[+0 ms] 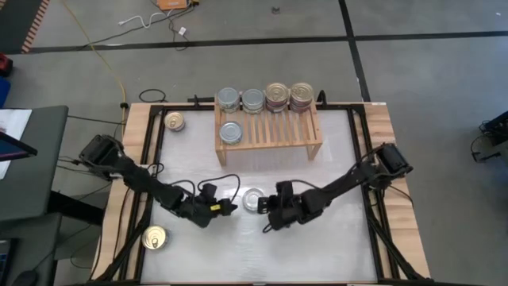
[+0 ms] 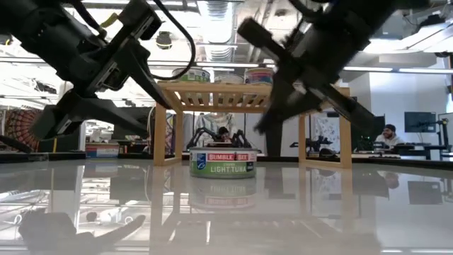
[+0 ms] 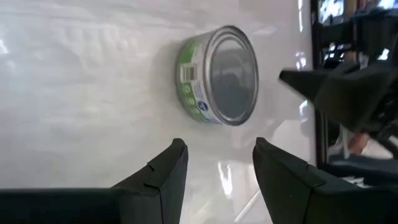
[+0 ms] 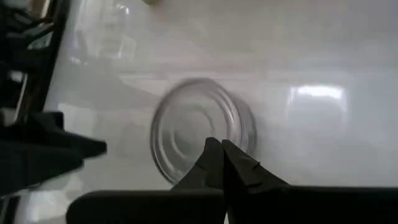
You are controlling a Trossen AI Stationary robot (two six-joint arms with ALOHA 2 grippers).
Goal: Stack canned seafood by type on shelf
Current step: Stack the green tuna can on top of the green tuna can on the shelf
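Silver-topped tuna can (image 1: 253, 199) flat on the table (image 1: 333, 238), in front of the shelf (image 1: 270, 131) — flanked by both grippers. Left gripper (image 1: 230, 206) just beside it, jaws parted, grasping nothing. Right gripper (image 1: 266, 206) clenched tight at its other side — holding nothing

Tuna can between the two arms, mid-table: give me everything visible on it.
The tuna can is a small flat round tin with a plain silver ridged top and a green, white and blue "Light Tuna" label. It stands upright on the white table, in front of the shelf. Nothing grips it: the left claw, fingers apart, sits beside it, and the shut right claw sits at its other side.
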